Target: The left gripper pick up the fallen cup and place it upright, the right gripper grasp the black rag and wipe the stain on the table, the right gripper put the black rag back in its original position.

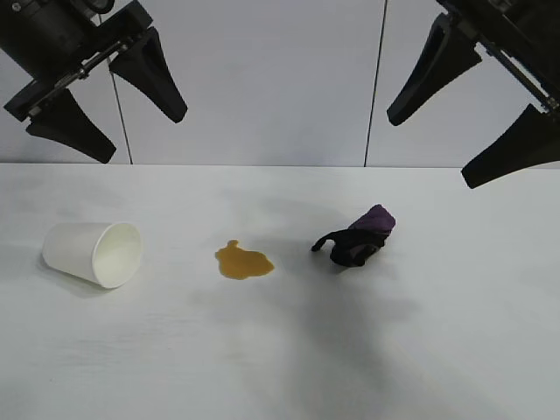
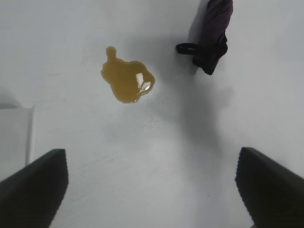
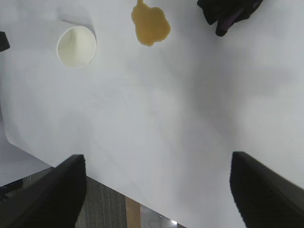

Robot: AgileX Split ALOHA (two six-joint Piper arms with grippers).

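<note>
A white paper cup (image 1: 93,253) lies on its side at the left of the white table (image 1: 280,350), its mouth facing right and toward the camera; the right wrist view also shows the cup (image 3: 76,45). An amber stain (image 1: 243,262) sits mid-table, with the bunched black rag (image 1: 356,238) and its purple patch to its right. High above the cup hangs my left gripper (image 1: 142,138), open and empty. My right gripper (image 1: 427,151) hovers high above the rag's right side, open with nothing in it. From the left wrist I see the stain (image 2: 126,81) and rag (image 2: 211,33).
A pale panelled wall (image 1: 262,79) stands behind the table. The right wrist view shows the table's edge (image 3: 123,183) with dark floor beyond it. Bare tabletop stretches in front of the three objects.
</note>
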